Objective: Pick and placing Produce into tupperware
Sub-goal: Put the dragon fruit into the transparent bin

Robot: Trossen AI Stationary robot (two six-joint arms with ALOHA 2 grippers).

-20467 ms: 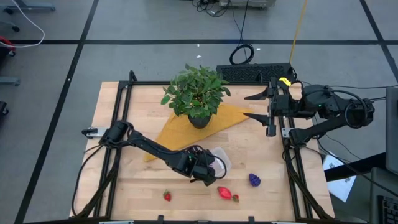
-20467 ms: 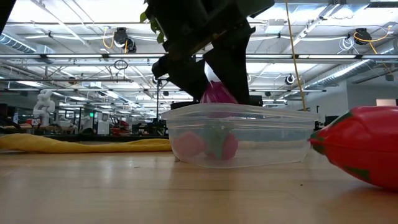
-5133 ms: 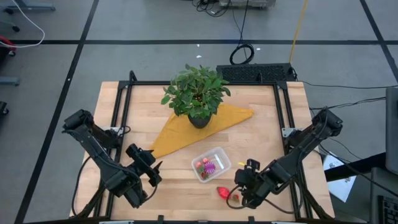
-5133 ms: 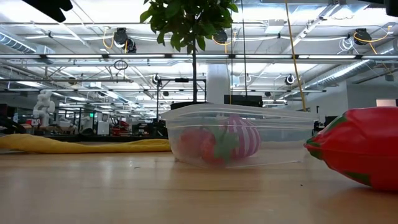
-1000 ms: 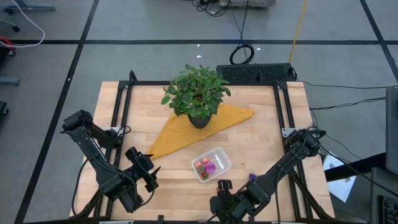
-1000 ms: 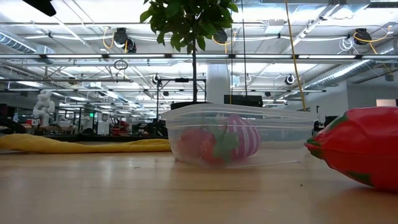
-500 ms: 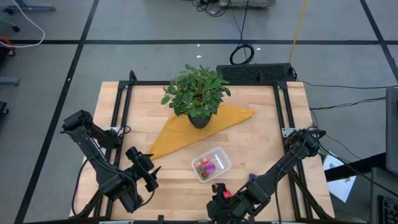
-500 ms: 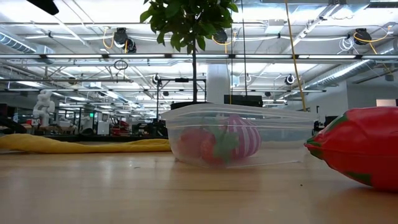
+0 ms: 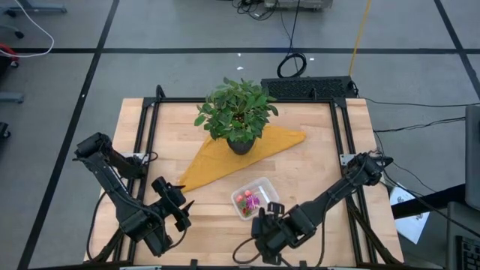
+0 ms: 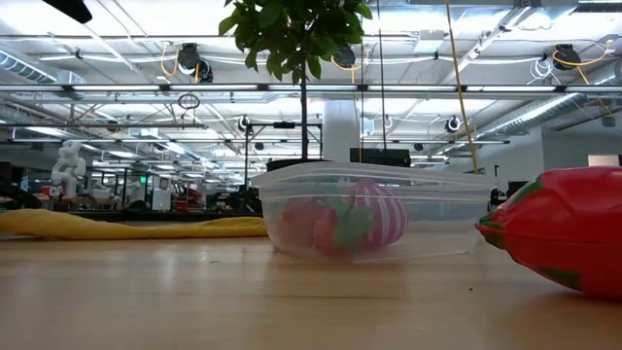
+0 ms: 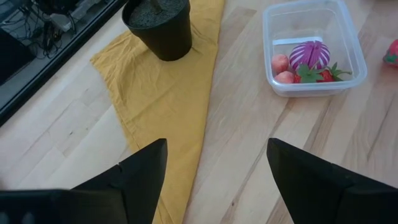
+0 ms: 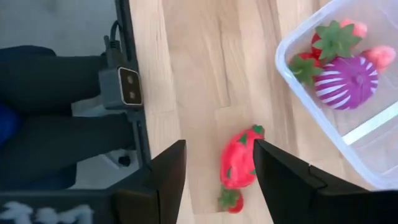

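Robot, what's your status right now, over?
Left gripper open, waiting off to the left. Right gripper parted, empty, above the red strawberry-like toy fruit on the wooden table. Shallow clear plastic container holds several toy fruits. Nothing in the way.

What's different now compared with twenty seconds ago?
The left arm's fingers pulled back from the tupperware to the front left. The right arm's fingers swung from the back right to above the red fruit left on the table. The purple piece and a strawberry are now inside. Plant and cloth stayed.
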